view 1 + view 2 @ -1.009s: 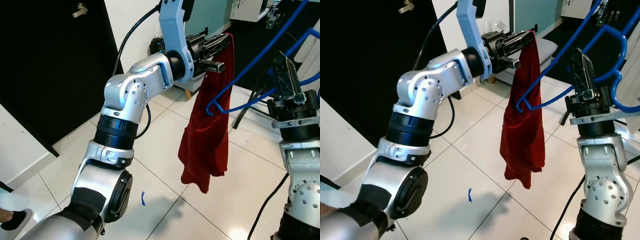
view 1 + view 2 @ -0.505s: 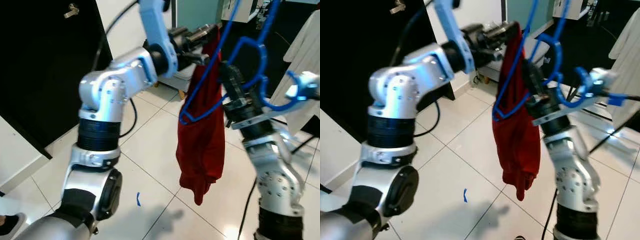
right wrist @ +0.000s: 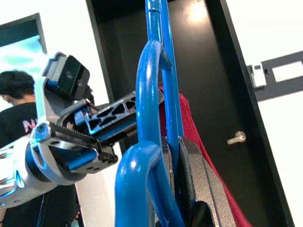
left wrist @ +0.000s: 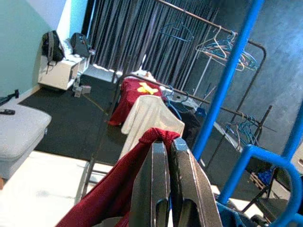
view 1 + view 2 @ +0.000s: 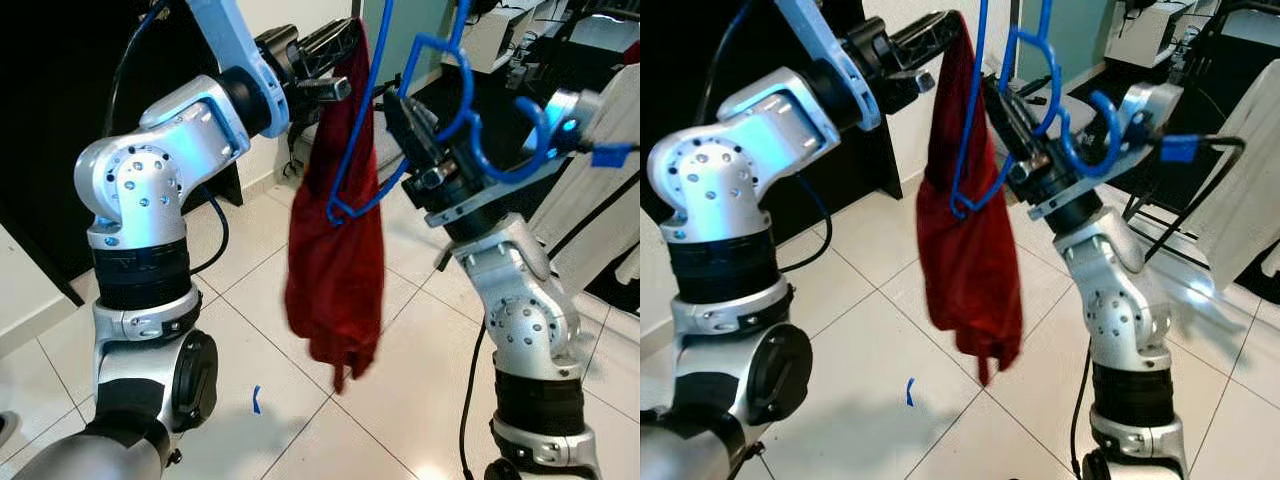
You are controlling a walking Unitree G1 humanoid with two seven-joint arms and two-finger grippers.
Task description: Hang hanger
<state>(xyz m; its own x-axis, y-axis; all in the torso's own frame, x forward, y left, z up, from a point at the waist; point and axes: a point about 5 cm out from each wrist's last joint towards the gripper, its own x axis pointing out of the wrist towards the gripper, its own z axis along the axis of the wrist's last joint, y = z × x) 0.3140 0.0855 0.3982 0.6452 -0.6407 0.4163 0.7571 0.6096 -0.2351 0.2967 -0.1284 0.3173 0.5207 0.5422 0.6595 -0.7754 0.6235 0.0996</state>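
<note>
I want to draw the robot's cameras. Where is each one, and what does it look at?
Eye views: on the head, looking down at both silver arms, the red garment and blue hanger.
Left wrist view: along the left gripper pinching the garment, toward clothes racks.
Right wrist view: along the right gripper clamping the hanger, toward a black door.
All share the garment and hanger.

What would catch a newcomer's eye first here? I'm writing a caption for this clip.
The dark red garment stands out first, dangling mid-frame above the white tiled floor, pinched at its top by the left gripper. Right beside it, the right gripper holds a bright blue hanger against the cloth. In the left wrist view, clothes racks with hangers stand in a dark room beyond.
</note>
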